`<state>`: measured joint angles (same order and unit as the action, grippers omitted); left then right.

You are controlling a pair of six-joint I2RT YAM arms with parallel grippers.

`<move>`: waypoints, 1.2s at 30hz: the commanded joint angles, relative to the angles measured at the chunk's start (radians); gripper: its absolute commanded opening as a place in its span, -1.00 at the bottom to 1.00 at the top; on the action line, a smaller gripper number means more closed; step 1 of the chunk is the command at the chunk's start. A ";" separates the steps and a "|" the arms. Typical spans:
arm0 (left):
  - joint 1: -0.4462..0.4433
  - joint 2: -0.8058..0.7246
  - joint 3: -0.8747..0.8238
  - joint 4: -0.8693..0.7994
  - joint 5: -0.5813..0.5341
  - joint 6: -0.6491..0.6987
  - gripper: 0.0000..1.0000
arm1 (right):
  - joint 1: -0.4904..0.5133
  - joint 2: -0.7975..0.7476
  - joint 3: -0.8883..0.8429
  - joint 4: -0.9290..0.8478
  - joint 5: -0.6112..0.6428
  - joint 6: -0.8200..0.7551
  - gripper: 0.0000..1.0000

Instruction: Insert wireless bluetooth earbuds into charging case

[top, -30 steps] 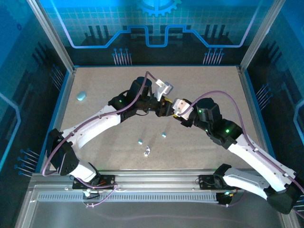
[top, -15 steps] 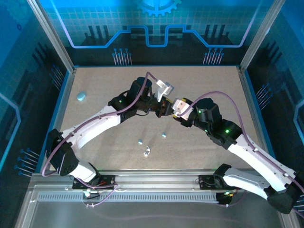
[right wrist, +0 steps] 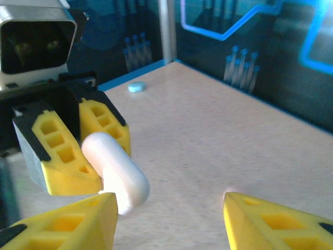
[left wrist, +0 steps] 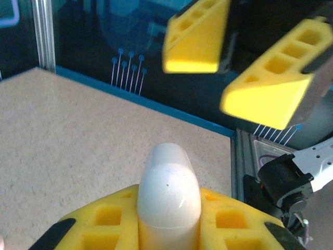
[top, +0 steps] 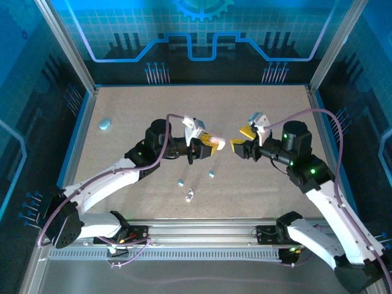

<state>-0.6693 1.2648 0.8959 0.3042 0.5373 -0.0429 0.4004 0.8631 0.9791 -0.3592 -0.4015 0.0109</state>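
The white charging case (top: 216,143) is closed and pinched at its near end between the yellow fingers of the left hand (top: 208,145). It is held clear of the desk (top: 275,110), and its free end points toward the right hand (top: 242,139).

The left wrist view shows the case (left wrist: 169,190) seated between the left hand's own fingers, with the two fingers of the right hand (left wrist: 234,65) beyond it, spread apart. The right wrist view shows the case (right wrist: 115,172) projecting from the left hand (right wrist: 86,151) toward the gap between the right hand's spread fingers (right wrist: 67,221).

The top external view shows three earbuds on the desk nearer the arm bases than the hands: a first light blue earbud (top: 181,182), a second light blue earbud (top: 211,174) and a silvery earbud (top: 189,196). A light blue case (top: 105,124) lies well apart, near the left edge.

One second ago the two hands met at mid-desk. They are now separated, and the earbuds have not moved.
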 commanded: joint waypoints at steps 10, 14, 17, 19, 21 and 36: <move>-0.001 -0.027 -0.042 0.249 0.065 0.042 -0.62 | -0.016 0.135 0.098 -0.068 -0.290 0.058 0.12; 0.000 -0.018 -0.034 0.265 0.095 0.036 -0.62 | -0.018 0.165 0.120 -0.079 -0.216 0.051 0.08; 0.000 -0.018 -0.028 0.264 0.119 0.028 -0.61 | -0.025 0.180 0.147 -0.078 -0.211 0.071 0.06; 0.000 -0.024 -0.031 0.252 0.121 0.030 -0.61 | -0.034 0.184 0.167 -0.076 -0.235 0.088 0.05; 0.000 -0.036 -0.032 0.227 0.119 0.044 -0.61 | -0.045 0.192 0.187 -0.083 -0.253 0.100 0.05; 0.000 -0.065 -0.037 0.205 0.115 0.038 -0.57 | -0.065 0.180 0.214 -0.114 -0.290 0.036 0.03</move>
<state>-0.6640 1.2217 0.8661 0.4988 0.6239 -0.0193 0.3382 1.0626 1.1763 -0.4576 -0.6670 0.1074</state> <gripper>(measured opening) 0.223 0.517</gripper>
